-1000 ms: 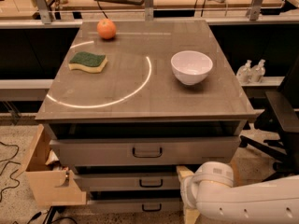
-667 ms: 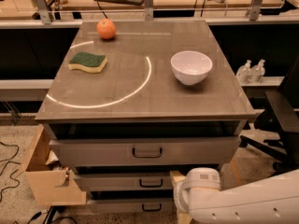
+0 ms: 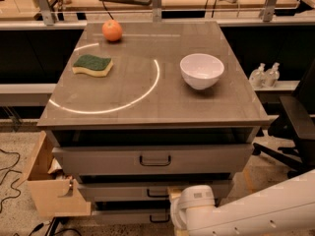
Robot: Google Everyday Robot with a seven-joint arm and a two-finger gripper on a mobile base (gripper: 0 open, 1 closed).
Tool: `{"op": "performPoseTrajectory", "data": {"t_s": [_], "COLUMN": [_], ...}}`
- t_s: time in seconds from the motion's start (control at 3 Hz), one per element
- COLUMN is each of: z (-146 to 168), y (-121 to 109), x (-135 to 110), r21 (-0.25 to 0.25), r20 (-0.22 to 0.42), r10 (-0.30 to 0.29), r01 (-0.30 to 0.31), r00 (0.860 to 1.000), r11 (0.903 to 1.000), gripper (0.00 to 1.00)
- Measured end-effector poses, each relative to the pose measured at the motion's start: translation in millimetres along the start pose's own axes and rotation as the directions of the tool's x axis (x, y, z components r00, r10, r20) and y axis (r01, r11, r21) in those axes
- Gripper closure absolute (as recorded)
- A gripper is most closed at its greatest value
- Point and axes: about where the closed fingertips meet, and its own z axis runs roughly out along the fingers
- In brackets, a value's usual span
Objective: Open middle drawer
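The middle drawer (image 3: 113,191) is the low grey front under the top drawer, with a small dark loop handle (image 3: 157,194); it sits pushed in. My white arm (image 3: 246,213) reaches in from the lower right. Its rounded end (image 3: 194,205) covers the right part of the middle drawer's front. My gripper (image 3: 175,195) shows only as a small tan part at the arm's left tip, just right of the handle.
The top drawer (image 3: 155,160) has a taller front, and the bottom drawer (image 3: 128,216) lies below. On the cabinet top (image 3: 147,100) are an orange (image 3: 112,31), a green sponge (image 3: 92,65) and a white bowl (image 3: 202,70). A cardboard box (image 3: 49,191) stands left, a black chair (image 3: 295,127) right.
My arm has moved left and a little down across the cabinet front, towards the middle drawer's handle. The drawers have not moved.
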Motion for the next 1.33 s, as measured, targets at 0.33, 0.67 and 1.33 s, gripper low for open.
{"op": "performPoseTrajectory", "data": {"t_s": [0.33, 0.67, 1.33], "z": [8.1, 8.1, 11.1], "y": [4.0, 6.4, 5.9], "x": [-9.9, -15.9, -37.1], "r21": [0.0, -0.012, -0.062], "r20": [0.002, -0.015, -0.019], "r10": [-0.019, -0.041, -0.073], "r01": [0.019, 0.041, 0.072], "r00": [1.0, 0.999, 0.997], "r11": [0.9998, 0.9991, 0.9955], "gripper": [0.0, 0.0, 0.0]}}
